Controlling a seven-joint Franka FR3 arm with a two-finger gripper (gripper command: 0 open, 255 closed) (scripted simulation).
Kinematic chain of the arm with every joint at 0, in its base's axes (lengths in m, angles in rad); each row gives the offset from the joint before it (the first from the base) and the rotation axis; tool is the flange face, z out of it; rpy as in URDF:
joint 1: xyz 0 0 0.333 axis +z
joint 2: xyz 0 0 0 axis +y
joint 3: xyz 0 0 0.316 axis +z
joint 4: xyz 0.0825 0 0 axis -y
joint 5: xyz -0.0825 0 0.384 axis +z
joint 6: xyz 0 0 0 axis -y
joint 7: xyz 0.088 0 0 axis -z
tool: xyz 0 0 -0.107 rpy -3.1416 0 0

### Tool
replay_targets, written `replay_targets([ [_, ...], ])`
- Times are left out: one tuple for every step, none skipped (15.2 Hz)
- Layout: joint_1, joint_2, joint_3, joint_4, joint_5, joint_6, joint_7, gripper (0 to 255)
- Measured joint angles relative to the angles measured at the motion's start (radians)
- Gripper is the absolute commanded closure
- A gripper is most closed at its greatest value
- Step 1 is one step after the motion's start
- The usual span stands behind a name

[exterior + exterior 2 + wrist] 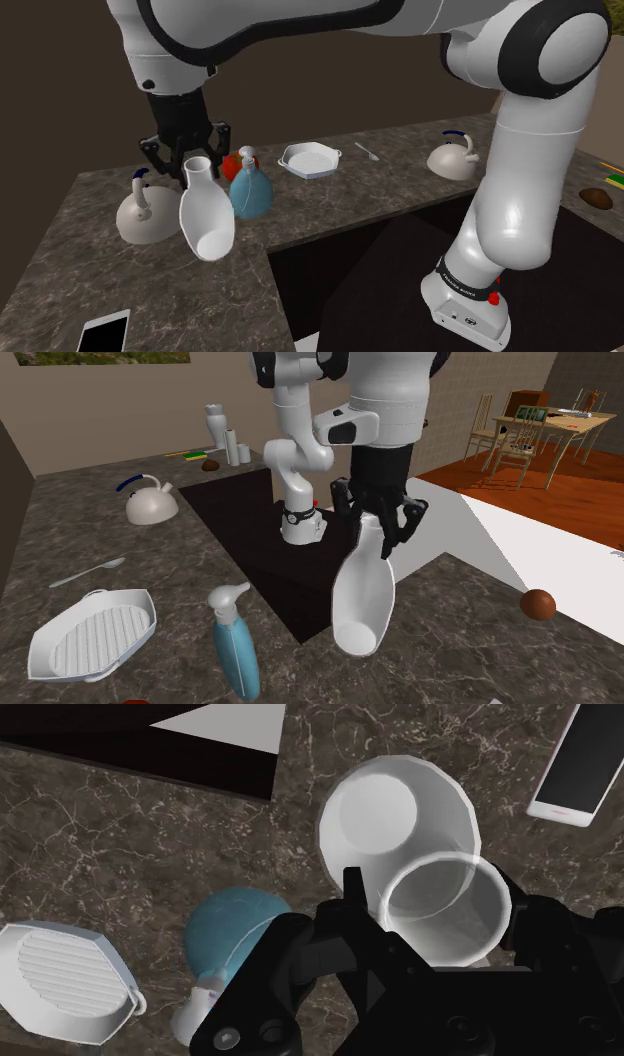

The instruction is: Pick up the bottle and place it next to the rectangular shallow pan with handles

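Shoulder view shows the hand (196,165) closed on the neck of the white bottle (207,215), one black finger on each side just under the open mouth. The bottle hangs below the hand, tilted, with its wide base tipped toward the camera above the dark marbled bench (100,280); whether the base touches the bench cannot be told. Just beside it, on this view's right, stands a blue spray bottle (250,192) with a red object (235,163) behind it, and farther right lies the white shallow pan with handles (308,160), well apart from the held bottle. A white kettle (143,215) sits close on the bottle's other side. From the second exterior view, the hand (372,527) holds the white bottle (365,587) slanted, with the spray bottle (237,652) between it and the pan (90,637). Through the wrist view, the bottle's mouth rim (445,909) sits clasped between the fingers.
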Motion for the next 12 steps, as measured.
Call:
replay_targets([
  [-0.026, -0.046, -0.005, -0.041, 0.024, 0.0, -0.029, 255],
  [-0.047, -0.085, -0.011, -0.076, 0.044, 0.002, -0.056, 255],
  [-0.065, -0.119, -0.018, -0.099, 0.062, -0.004, -0.082, 255],
  [-0.08, -0.153, -0.026, -0.12, 0.079, -0.011, -0.107, 255],
  [-0.093, -0.182, -0.035, -0.145, 0.093, -0.012, -0.129, 255],
  [-0.107, -0.216, -0.045, -0.172, 0.11, -0.015, -0.154, 255],
  [-0.119, -0.24, -0.056, -0.181, 0.12, -0.027, -0.178, 255],
  [-0.128, -0.269, -0.066, -0.206, 0.133, -0.029, -0.2, 255],
  [-0.139, -0.295, -0.079, -0.22, 0.144, -0.039, -0.224, 255],
  [-0.15, -0.315, -0.092, -0.23, 0.151, -0.048, -0.25, 255],
  [-0.161, -0.349, -0.108, -0.253, 0.164, -0.057, -0.278, 255],
  [-0.171, -0.372, -0.125, -0.263, 0.17, -0.069, -0.307, 255],
])
